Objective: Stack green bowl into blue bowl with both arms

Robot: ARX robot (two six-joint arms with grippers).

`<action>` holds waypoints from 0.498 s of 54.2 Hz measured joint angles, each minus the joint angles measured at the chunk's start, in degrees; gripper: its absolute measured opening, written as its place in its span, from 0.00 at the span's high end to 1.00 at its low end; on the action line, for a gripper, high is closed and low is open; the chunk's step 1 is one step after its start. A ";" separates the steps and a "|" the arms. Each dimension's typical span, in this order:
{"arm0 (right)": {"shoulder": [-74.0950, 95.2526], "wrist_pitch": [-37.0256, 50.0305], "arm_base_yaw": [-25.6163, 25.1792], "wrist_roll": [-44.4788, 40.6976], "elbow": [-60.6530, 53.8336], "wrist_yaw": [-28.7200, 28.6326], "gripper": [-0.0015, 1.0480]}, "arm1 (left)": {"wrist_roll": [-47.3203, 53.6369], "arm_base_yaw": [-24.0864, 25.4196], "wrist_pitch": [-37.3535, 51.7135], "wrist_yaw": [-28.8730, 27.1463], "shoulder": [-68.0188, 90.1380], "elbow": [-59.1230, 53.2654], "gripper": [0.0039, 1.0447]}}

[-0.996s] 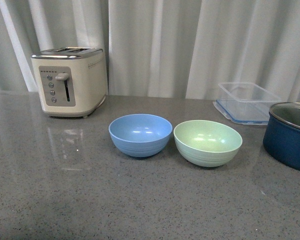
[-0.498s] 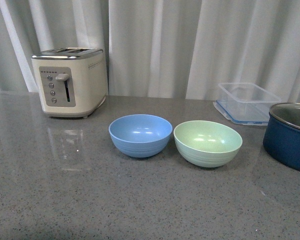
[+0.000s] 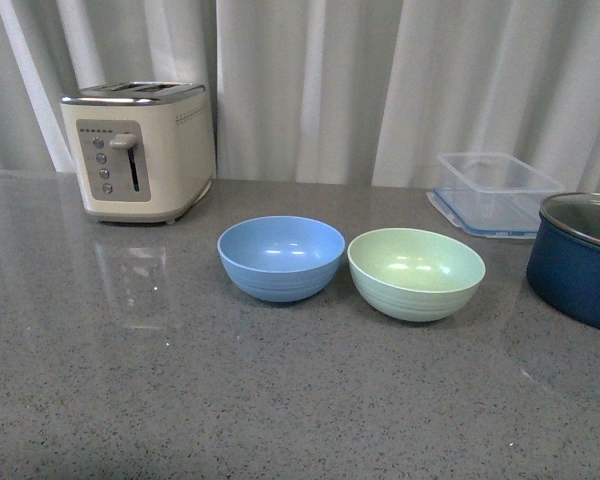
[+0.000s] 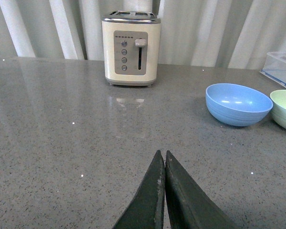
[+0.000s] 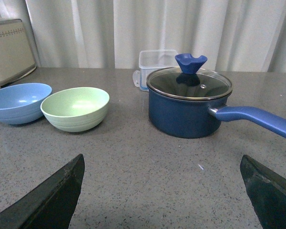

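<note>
Green bowl (image 3: pixel 416 273) stands upright on the grey counter (image 3: pixel 180 400), just beside the blue bowl (image 3: pixel 280 258) and on its right as the robot faces; we cannot tell whether the rims touch. Both bowls are empty and neither sits inside the other, so the stacking is not yet begun. Against the front view of half a second ago we record one change: the whole scene sits higher in the picture, the toaster (image 3: pixel 138 150), the clear box (image 3: pixel 495 190) and the lidded pot (image 3: pixel 580 262) at the back about as much as the bowls. The spacing between the things is as it was, so we judge that the camera shifted and that nothing on the counter was moved. No arm shows in the front view, then or now. The left gripper (image 4: pixel 163 155) has its fingers pressed together at the tips with nothing between them, over bare counter and well apart from the blue bowl. The right gripper (image 5: pixel 162 161) is spread wide, its two fingers far apart, holding nothing, with the green bowl and the pot both ahead of it. In our judgement the robot is only settling its pose: the right arm is ready to take the green bowl, while the left must open before it can steady the blue one.
</note>
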 joint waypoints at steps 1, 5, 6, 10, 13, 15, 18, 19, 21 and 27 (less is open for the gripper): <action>0.00 0.00 0.00 0.00 0.00 0.00 0.10 | 0.02 0.00 -0.20 0.00 -0.17 0.00 0.97; 0.00 0.00 0.00 0.00 0.00 0.00 0.10 | 0.02 0.00 -1.79 0.00 -1.57 0.00 0.97; 0.00 0.00 0.00 0.00 0.00 0.00 0.10 | 0.02 0.00 -2.14 0.00 -1.92 0.00 0.97; 0.00 0.00 0.00 0.00 0.00 0.00 0.10 | 0.02 0.00 -3.30 0.00 -3.21 0.00 0.97; 0.00 0.00 0.00 0.00 0.00 0.00 0.10 | 0.02 0.00 -4.07 0.00 -4.00 0.00 0.97; 0.00 0.00 0.00 0.00 0.00 0.00 0.10 | 0.02 0.00 -4.55 0.00 -4.42 0.00 0.97; 0.00 0.00 0.00 0.00 0.00 0.00 0.10 | 0.02 0.00 -5.29 0.00 -5.09 0.00 0.97; 0.00 0.00 0.00 0.00 0.00 0.00 0.10 | 0.02 0.00 -5.55 0.00 -5.38 0.00 0.97; 0.00 0.00 0.00 0.00 0.00 0.00 0.10 | 0.02 0.00 -6.21 0.00 -6.08 0.00 0.97; 0.00 0.00 0.00 0.00 0.00 0.00 0.10 | 0.00 0.00 -14.64 0.00 -12.63 0.02 0.97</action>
